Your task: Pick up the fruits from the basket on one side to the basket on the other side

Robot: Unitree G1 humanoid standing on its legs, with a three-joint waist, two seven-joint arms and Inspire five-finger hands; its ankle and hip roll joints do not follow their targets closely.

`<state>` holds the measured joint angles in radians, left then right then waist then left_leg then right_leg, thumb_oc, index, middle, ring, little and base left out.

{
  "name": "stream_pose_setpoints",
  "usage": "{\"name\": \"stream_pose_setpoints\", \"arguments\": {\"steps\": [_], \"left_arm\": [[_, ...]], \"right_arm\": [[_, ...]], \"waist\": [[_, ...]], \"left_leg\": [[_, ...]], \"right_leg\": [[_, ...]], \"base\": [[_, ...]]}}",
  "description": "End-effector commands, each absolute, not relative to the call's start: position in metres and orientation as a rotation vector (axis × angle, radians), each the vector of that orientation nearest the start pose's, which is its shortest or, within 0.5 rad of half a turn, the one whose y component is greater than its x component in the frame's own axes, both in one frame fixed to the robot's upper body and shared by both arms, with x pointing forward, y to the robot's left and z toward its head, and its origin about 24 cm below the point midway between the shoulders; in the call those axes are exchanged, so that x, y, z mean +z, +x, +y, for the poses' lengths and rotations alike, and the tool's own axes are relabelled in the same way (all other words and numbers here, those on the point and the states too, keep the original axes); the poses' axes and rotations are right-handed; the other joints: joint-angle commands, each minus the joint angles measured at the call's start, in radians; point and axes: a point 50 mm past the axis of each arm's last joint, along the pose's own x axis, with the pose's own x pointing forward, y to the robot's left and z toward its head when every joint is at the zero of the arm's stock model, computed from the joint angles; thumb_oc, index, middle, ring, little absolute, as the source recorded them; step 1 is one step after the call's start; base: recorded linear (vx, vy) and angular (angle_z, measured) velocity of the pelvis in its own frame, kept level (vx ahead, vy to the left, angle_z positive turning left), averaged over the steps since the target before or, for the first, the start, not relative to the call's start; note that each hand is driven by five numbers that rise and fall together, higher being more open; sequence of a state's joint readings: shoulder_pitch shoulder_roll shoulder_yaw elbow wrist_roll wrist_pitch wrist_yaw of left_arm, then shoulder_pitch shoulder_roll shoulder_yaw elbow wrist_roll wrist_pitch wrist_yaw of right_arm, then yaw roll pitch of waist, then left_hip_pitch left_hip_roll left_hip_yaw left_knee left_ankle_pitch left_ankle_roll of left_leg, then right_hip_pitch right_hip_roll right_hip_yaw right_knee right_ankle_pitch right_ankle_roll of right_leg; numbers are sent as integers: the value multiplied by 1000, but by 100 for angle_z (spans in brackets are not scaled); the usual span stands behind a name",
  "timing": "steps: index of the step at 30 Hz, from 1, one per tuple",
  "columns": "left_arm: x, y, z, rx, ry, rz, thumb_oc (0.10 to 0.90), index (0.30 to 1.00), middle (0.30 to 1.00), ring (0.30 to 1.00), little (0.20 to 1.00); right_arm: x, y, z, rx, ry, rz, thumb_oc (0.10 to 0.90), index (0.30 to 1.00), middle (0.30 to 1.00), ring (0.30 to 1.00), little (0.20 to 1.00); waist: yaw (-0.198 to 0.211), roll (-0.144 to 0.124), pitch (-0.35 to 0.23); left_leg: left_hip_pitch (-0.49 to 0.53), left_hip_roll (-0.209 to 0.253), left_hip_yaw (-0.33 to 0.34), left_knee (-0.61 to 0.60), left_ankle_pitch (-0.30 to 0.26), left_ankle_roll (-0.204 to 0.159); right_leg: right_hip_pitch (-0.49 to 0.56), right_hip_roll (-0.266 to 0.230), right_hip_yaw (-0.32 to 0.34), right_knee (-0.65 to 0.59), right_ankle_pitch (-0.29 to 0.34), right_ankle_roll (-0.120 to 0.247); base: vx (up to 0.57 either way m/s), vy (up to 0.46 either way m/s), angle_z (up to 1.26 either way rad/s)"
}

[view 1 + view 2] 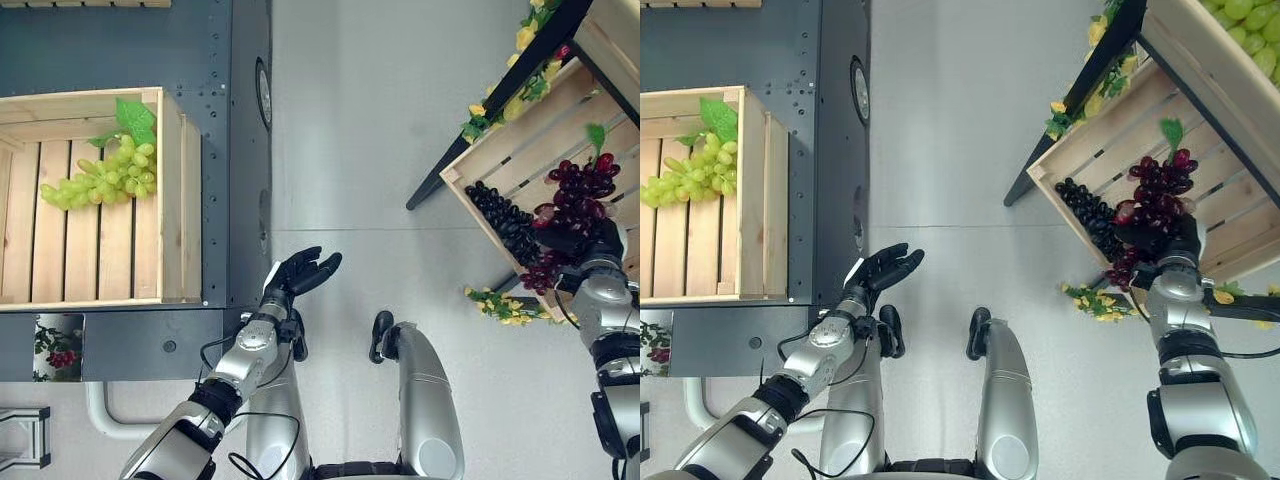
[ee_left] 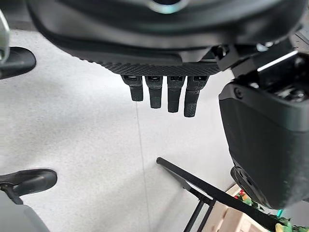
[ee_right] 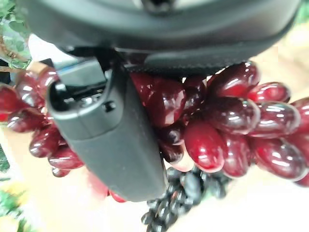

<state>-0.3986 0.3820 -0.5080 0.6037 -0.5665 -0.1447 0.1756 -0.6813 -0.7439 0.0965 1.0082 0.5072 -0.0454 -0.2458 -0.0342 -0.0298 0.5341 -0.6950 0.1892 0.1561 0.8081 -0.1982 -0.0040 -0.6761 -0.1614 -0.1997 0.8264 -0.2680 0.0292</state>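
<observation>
My right hand holds a bunch of red grapes [image 1: 580,190] over the tilted wooden crate [image 1: 520,140] at the right, beside a bunch of black grapes [image 1: 505,222]. My right hand [image 1: 598,243] is at the lower end of the red bunch. In the right wrist view the thumb [image 3: 111,145] is pressed over the red grapes [image 3: 231,125], which sit against the palm. At the left, a second wooden crate [image 1: 175,200] holds a bunch of green grapes [image 1: 105,175]. My left hand [image 1: 300,272] hangs open over the floor between the two crates, its fingers [image 2: 159,94] straight and holding nothing.
The left crate stands on a dark table [image 1: 230,60]. The right crate rests on a black stand [image 1: 500,100] trimmed with yellow flowers [image 1: 500,305]. Above it another crate holds green grapes [image 1: 1240,15]. Grey floor lies between the two sides.
</observation>
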Motion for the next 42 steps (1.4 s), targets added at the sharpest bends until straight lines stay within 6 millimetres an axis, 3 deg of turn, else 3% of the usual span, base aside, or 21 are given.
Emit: {"name": "stream_pose_setpoints", "arguments": {"steps": [1,11,15,16,17,21,33,42], "left_arm": [[41,315,134,-192,6,50,800,900,900,900,900],[35,308,129,-207,-31,57,800,900,900,900,900],[34,306,127,-218,-41,61,800,900,900,900,900],[34,305,126,-221,-44,64,800,900,900,900,900],[33,305,126,-223,-44,67,800,900,900,900,900],[31,303,125,-232,-48,72,800,900,900,900,900],[31,305,120,-242,-56,66,800,900,900,900,900],[33,306,118,-231,-65,61,800,900,900,900,900]], "right_arm": [[195,317,-406,-852,-356,-70,400,300,300,300,300],[220,315,-413,-1006,-611,-7,400,300,300,300,300],[229,319,-409,-977,-642,-36,400,300,300,300,300],[233,322,-405,-965,-653,-54,430,345,345,345,345],[237,324,-402,-957,-657,-87,800,900,900,900,900],[238,329,-395,-936,-660,-86,800,900,900,900,900],[204,328,-400,-963,-707,88,800,900,900,900,900],[190,330,-393,-954,-671,94,800,900,900,900,900]], "waist": [[13,-15,-14],[14,15,-14],[14,22,-14],[15,23,-14],[14,23,-14],[15,23,-14],[16,18,-14],[10,20,-14]], "left_leg": [[41,-33,34,86,-149,43],[59,-28,54,44,-104,30],[66,-28,60,32,-92,27],[68,-27,62,29,-89,26],[71,-26,64,26,-87,25],[77,-24,66,21,-77,22],[135,-14,87,-29,-54,16],[163,-16,102,-54,-54,16]], "right_leg": [[70,32,-69,-44,27,-45],[79,23,-69,-57,16,-49],[81,21,-67,-59,13,-51],[81,20,-67,-57,10,-52],[82,20,-66,-58,9,-53],[86,21,-67,-61,8,-56],[141,37,-71,-116,17,-58],[156,39,-65,-133,20,-57]], "base": [[0,0,0],[0,0,0],[0,0,0],[0,0,0],[0,0,0],[0,0,0],[0,0,0],[-3,35,-1]]}}
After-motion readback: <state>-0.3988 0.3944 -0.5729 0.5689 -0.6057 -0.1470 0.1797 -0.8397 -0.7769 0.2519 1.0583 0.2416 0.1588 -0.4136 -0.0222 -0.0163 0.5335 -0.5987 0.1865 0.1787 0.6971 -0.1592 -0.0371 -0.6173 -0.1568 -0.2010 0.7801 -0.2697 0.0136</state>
